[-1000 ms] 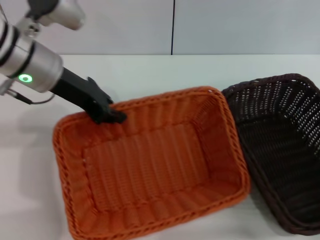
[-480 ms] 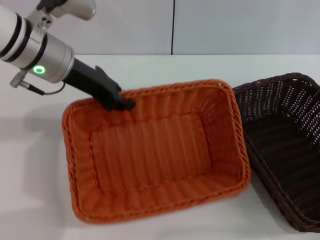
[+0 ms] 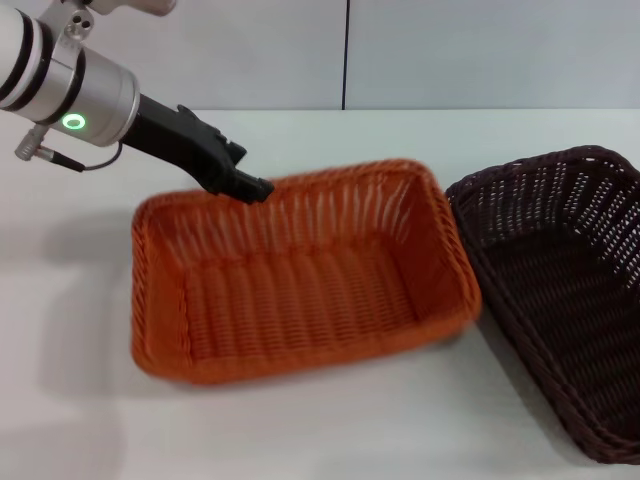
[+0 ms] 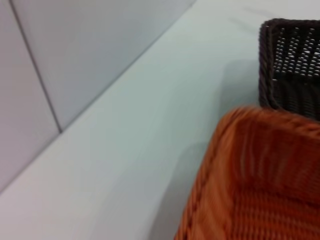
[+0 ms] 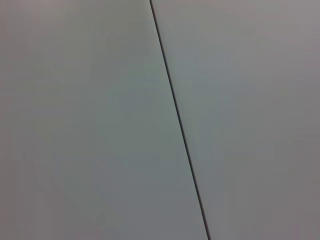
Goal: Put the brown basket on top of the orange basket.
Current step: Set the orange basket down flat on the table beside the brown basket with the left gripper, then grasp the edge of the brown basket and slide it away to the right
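Note:
The orange basket (image 3: 300, 290) is in the middle of the white table, about flat, with its far rim lowered. My left gripper (image 3: 250, 188) is opening at that far rim near the far left corner. The brown basket (image 3: 570, 300) stands at the right, close beside the orange one and tilted toward it; I cannot tell whether they touch. The left wrist view shows the orange basket's corner (image 4: 260, 175) and the brown basket's corner (image 4: 295, 65) behind it. My right gripper is out of view; its wrist view shows only a wall.
The white table (image 3: 330, 420) runs to a grey panelled wall (image 3: 450, 50) behind. Bare table lies in front of and to the left of the orange basket.
My left gripper has moved right and slightly up, letting go of the orange basket's rim. The basket has swung round, now lying squarer to the table front. The brown basket has shifted a little.

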Tool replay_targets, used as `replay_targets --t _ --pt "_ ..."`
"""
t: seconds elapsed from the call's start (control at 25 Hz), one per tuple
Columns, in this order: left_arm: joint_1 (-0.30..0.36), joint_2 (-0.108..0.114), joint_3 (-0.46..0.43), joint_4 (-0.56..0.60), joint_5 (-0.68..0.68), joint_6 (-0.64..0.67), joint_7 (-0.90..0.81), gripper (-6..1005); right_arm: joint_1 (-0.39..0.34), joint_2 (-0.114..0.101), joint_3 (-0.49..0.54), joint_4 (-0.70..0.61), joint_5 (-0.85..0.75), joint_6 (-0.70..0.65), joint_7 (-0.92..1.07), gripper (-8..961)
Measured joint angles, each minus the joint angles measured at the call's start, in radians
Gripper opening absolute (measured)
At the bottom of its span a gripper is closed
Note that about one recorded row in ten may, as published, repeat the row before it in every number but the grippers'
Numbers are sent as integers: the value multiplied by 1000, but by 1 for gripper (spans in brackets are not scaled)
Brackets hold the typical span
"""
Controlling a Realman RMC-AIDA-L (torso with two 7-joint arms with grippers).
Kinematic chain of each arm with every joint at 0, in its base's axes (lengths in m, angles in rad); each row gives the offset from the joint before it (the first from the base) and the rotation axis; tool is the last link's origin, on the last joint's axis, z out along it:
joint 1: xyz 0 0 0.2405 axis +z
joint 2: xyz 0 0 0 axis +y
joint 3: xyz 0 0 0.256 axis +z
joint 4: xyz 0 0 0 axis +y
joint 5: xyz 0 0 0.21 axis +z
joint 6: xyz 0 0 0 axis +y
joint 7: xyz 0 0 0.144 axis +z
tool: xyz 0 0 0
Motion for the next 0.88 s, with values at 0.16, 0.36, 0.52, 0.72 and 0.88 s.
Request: replay_targets --t 0.16,0.36,0.52,0.72,0.88 --pt "46 -2 -3 79 -69 -40 -14 660 7 0 0 1 0 2 1 679" --pt "150 -1 0 205 -313 -114 -8 846 8 -4 -23 -46 -36 38 77 679" --pt "270 -2 9 252 -589 -130 53 845 -12 -6 -71 -180 -130 89 235 679" --pt "417 -4 52 236 -987 -137 211 844 -55 -12 -171 -493 -404 162 621 679" --pt "479 -4 93 232 -1103 -143 240 843 -70 -42 -194 -758 -699 124 999 678"
